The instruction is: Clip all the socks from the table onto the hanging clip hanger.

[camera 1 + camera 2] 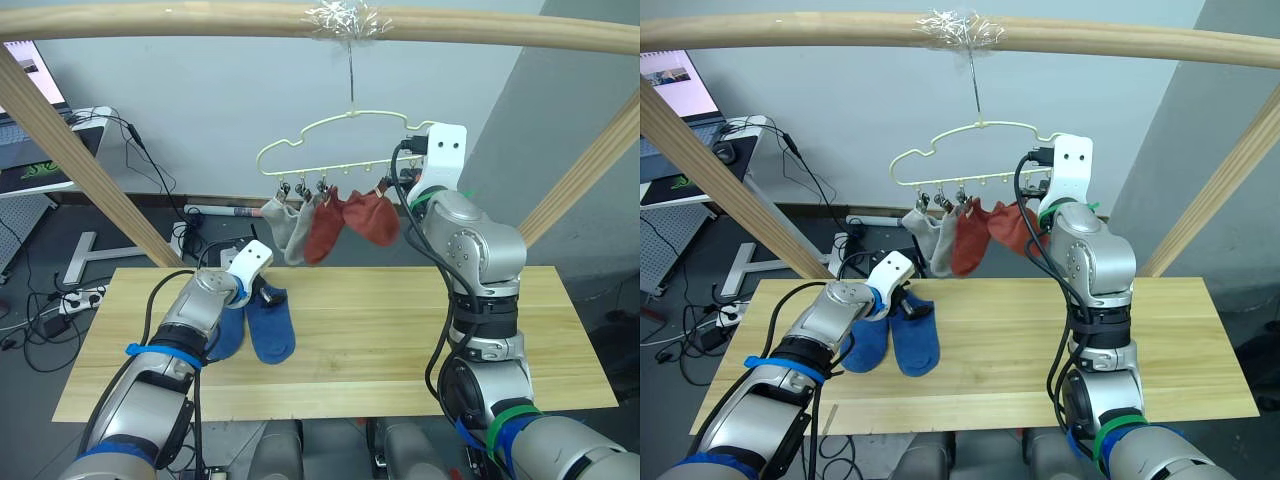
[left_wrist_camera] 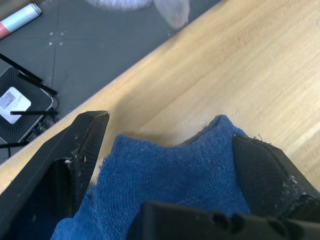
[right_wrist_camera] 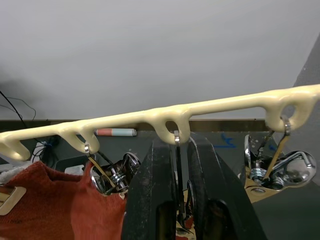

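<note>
Four socks already hang from the clip hanger (image 1: 335,140): two grey (image 1: 283,226), two red (image 1: 350,222). Two blue socks (image 1: 270,325) lie on the counter (image 1: 400,340). Our left pincer (image 2: 170,165) is spread around one blue sock's edge. Our right pincer (image 3: 182,185) seems pressed onto a clip wire, steadying the hanger. Next we pinch the sock and lift it.

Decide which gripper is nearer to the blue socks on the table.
Left. The left gripper sits right at the blue socks on the table, its open jaws straddling the fabric. The right gripper is up at the clip hanger.
</note>
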{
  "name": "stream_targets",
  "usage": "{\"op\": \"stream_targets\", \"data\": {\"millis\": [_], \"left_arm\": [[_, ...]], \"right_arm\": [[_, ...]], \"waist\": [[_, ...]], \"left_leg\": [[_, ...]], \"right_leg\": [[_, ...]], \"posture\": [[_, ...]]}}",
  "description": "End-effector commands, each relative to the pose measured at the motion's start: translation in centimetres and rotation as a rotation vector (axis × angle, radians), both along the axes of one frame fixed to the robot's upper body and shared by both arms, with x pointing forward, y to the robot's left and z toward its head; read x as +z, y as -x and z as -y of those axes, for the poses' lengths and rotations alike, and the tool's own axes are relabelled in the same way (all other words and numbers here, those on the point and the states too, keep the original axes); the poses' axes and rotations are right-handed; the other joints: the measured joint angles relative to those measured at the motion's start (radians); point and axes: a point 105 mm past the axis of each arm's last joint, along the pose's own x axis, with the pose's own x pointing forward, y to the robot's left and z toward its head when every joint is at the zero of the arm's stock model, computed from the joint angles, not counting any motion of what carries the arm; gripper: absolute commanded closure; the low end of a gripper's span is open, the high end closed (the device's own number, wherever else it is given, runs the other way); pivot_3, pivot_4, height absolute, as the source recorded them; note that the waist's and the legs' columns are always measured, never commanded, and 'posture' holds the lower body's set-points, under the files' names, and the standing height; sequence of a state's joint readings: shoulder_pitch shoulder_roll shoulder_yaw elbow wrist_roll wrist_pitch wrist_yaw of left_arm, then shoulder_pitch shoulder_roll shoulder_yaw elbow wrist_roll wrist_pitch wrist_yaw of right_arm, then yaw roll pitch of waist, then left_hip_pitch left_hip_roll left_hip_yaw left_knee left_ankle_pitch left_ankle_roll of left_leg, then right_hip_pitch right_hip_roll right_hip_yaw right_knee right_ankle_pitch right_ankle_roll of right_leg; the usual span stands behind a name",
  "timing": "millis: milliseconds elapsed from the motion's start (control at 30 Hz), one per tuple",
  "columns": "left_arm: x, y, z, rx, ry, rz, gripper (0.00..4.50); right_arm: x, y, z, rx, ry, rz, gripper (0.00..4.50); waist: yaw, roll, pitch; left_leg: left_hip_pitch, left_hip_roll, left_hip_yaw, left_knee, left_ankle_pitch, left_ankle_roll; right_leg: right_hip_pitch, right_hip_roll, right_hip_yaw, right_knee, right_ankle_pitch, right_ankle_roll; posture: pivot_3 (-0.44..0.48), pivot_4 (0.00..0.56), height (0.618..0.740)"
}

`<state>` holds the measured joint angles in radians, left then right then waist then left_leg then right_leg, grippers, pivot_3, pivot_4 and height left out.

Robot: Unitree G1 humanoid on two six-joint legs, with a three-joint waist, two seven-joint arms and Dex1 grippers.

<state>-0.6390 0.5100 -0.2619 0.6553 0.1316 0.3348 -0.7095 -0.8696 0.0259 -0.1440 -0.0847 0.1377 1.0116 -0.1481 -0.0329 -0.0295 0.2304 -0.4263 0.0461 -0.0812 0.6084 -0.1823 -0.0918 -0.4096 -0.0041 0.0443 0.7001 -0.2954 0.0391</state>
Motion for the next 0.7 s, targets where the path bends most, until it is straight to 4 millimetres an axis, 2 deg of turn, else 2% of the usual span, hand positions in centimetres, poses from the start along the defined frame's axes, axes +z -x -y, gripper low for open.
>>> {"op": "stream_targets", "data": {"millis": [33, 67, 167, 567, 700], "left_arm": [[-2.6, 1.8, -1.1, -0.007, -0.087, -0.087, 0.02], [-2.9, 2.0, -1.2, -0.010, -0.098, -0.094, 0.02], [-3.3, 2.4, -1.4, -0.028, -0.132, -0.096, 0.60], [-2.9, 2.3, -1.4, -0.016, -0.108, -0.092, 4.17], [-2.5, 2.6, -0.4, -0.036, -0.033, -0.112, 4.17]], "right_arm": [[1.1, 0.5, 0.1, -0.004, -0.012, 0.048, 4.47], [1.1, 0.5, 0.1, -0.005, -0.012, 0.048, 4.47], [1.2, 0.5, 0.1, -0.008, -0.013, 0.048, 4.47], [1.0, 0.4, 0.3, -0.012, -0.010, 0.043, 4.47], [1.0, 0.4, 0.3, -0.012, -0.008, 0.043, 4.47]], "waist": [[0.000, 0.000, 0.000], [0.000, 0.000, 0.000], [0.000, 0.002, -0.001], [-0.001, 0.003, -0.002], [-0.001, 0.003, -0.002]], "left_leg": [[0.000, 0.000, 0.000, 0.000, 0.000, 0.000], [0.000, 0.000, 0.000, 0.000, 0.000, 0.000], [0.001, 0.000, 0.000, 0.000, 0.000, 0.000], [0.005, 0.000, 0.000, 0.000, 0.001, 0.002], [0.005, 0.000, 0.000, 0.000, 0.002, 0.003]], "right_leg": [[0.000, 0.000, 0.000, 0.000, 0.000, 0.000], [0.000, 0.000, 0.000, 0.000, 0.000, 0.000], [0.001, 0.000, 0.000, 0.000, 0.000, 0.000], [0.003, 0.001, 0.001, 0.001, 0.001, -0.002], [0.003, 0.001, 0.001, 0.001, 0.001, -0.002]], "posture": [[0.029, 0.197, 0.740], [0.029, 0.197, 0.740], [0.028, 0.199, 0.740], [0.032, 0.201, 0.740], [0.032, 0.201, 0.740]]}}
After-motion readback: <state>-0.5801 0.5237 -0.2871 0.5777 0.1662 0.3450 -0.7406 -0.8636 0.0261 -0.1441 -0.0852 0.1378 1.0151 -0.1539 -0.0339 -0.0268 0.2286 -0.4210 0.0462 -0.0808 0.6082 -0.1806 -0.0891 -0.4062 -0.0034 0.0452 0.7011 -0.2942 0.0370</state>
